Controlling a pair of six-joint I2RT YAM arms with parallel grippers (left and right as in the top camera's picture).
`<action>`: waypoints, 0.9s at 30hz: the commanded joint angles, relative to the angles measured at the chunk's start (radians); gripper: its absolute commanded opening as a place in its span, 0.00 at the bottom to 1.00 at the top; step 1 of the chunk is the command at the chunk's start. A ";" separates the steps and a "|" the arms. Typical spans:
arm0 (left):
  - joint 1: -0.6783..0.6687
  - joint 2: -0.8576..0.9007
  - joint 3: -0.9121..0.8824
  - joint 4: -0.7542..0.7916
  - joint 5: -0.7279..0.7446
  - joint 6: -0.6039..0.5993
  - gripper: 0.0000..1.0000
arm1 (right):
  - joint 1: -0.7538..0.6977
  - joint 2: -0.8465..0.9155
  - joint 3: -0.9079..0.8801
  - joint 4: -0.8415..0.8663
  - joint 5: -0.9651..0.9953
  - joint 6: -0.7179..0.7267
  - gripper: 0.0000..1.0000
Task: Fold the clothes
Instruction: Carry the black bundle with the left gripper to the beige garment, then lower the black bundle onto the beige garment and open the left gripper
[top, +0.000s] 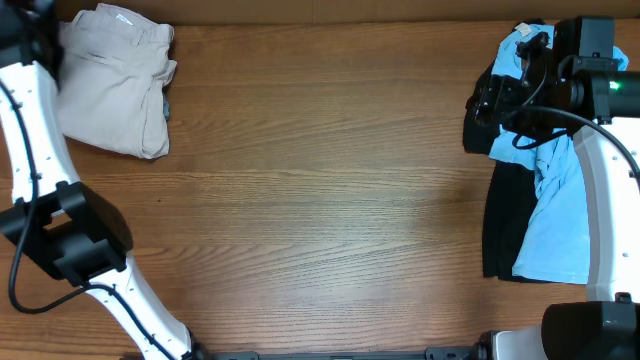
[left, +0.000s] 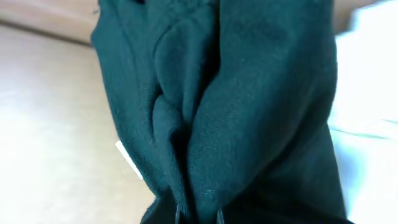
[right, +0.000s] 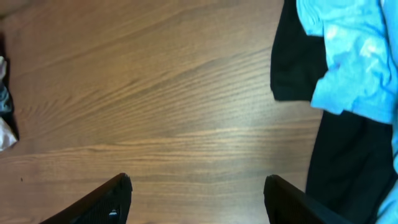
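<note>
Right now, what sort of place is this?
Likely a robot lab bench set up for folding laundry: a robot arm at each side of a wooden table, folded trousers in one corner, a blue tee heaped on a black garment opposite.

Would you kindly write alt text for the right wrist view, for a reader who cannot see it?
The right end effector hangs open over the wooden table. At the right edge, a light blue tee lies crumpled over a black garment.
</note>
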 joint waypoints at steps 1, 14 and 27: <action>0.008 -0.026 0.022 0.029 0.002 0.069 0.04 | 0.002 -0.003 0.025 0.019 -0.005 0.004 0.72; 0.009 0.029 0.009 -0.109 0.123 0.162 0.04 | 0.002 0.019 0.024 0.009 -0.005 0.014 0.72; -0.083 0.083 0.009 -0.382 0.338 -0.168 0.45 | 0.002 0.019 0.024 -0.005 -0.005 0.014 0.72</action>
